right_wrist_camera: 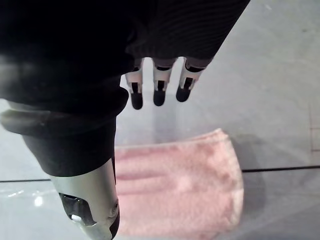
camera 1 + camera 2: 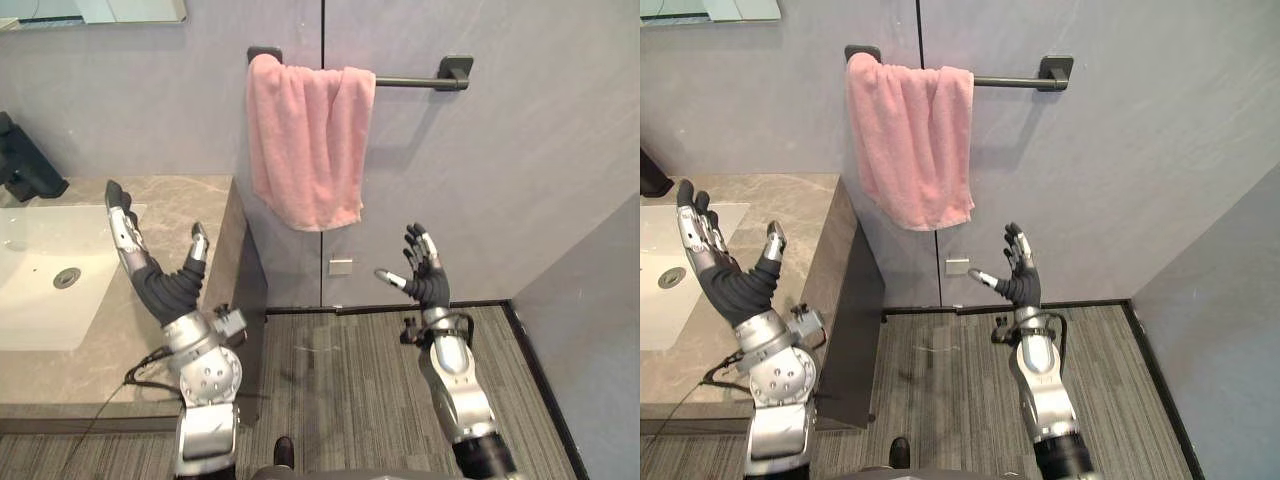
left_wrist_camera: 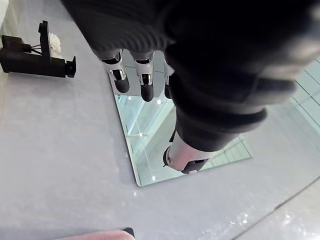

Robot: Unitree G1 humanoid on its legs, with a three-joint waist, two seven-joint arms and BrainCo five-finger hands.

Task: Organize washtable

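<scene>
both hands are up and holding nothing: the left hand (image 2: 160, 275) has its fingers spread straight above the edge of the surface (image 2: 190, 205) beside the sink (image 2: 40, 270), and the right hand (image 2: 425, 270) has its fingers relaxed open over the floor. the pink towel (image 2: 308, 140) hangs from the left end of the towel bar (image 2: 405, 82), long axis straight down the wall, hem free. it lies above and left of the right hand, apart from it, and the right wrist view has those fingers (image 1: 159, 95) pointing toward it, so the right hand looks better placed.
</scene>
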